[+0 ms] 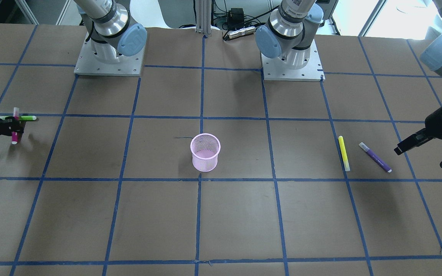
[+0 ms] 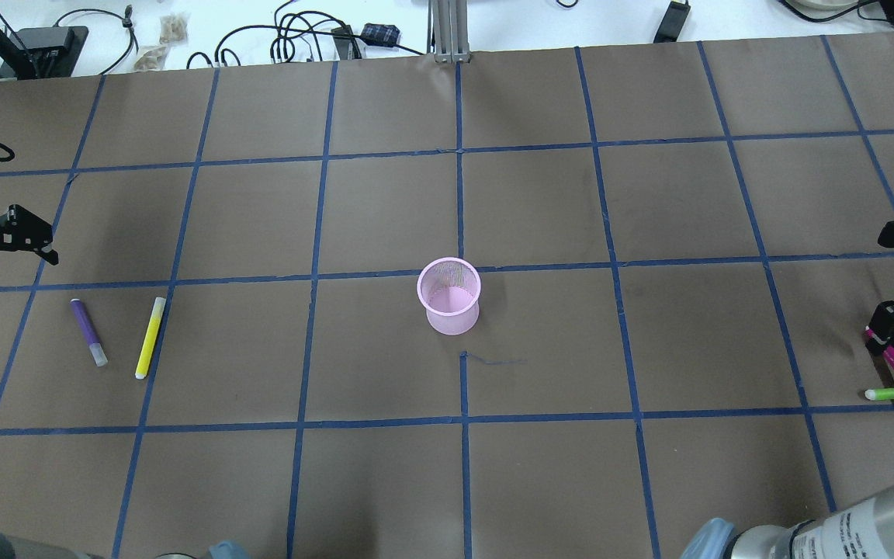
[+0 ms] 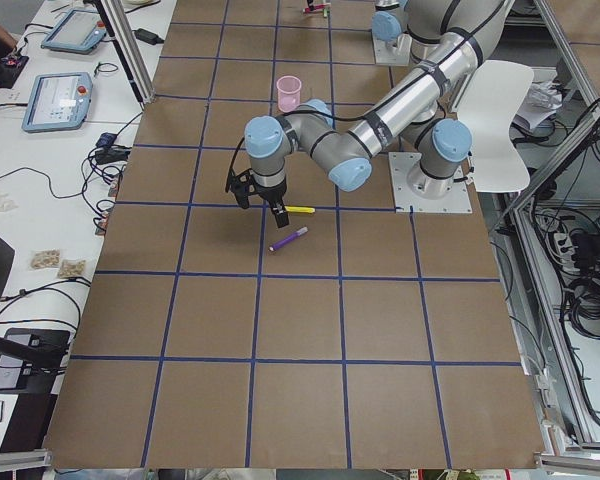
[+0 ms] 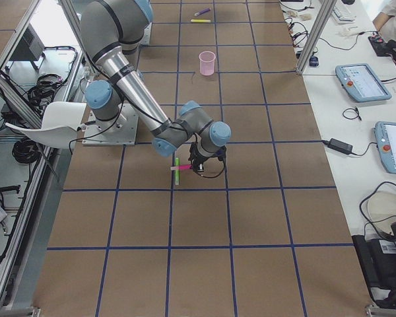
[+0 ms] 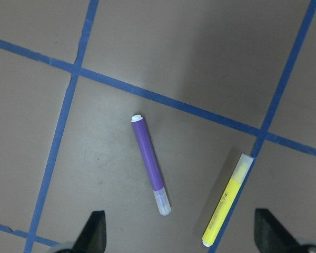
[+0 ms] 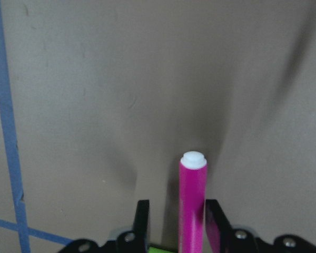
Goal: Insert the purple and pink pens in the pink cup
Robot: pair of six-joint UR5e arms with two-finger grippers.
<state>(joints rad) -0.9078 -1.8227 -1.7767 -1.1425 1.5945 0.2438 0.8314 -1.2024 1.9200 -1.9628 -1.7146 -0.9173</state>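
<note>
In the front view the cup (image 1: 205, 152) stood mid-frame, well apart from both pens, so each faced a long carry. We judged that a loosely held pen could slip on the way, or knock the light mesh over at the rim. At the left edge the pink pen (image 1: 14, 126) crossed a green pen (image 1: 27, 118), which might get dragged along.

Overhead, the purple pen (image 2: 88, 331) lay at left just beside a yellow pen (image 2: 150, 338), and a careless descent could catch the wrong one.

From the left side, the table (image 3: 300, 400) showed flat brown paper gridded with blue tape (image 3: 280, 359). Tablets (image 3: 58, 100) sat on a bench at upper left.

From the right side, a white chair (image 4: 56, 122) stood at the left edge.

In its wrist view the left gripper (image 5: 181, 234) was spread wide and empty over the purple pen.

The right gripper (image 6: 176, 221) straddled the pink pen. One finger was against it and a gap showed at the other, so we judged it not yet pinched (a lopsided close might roll it).
</note>
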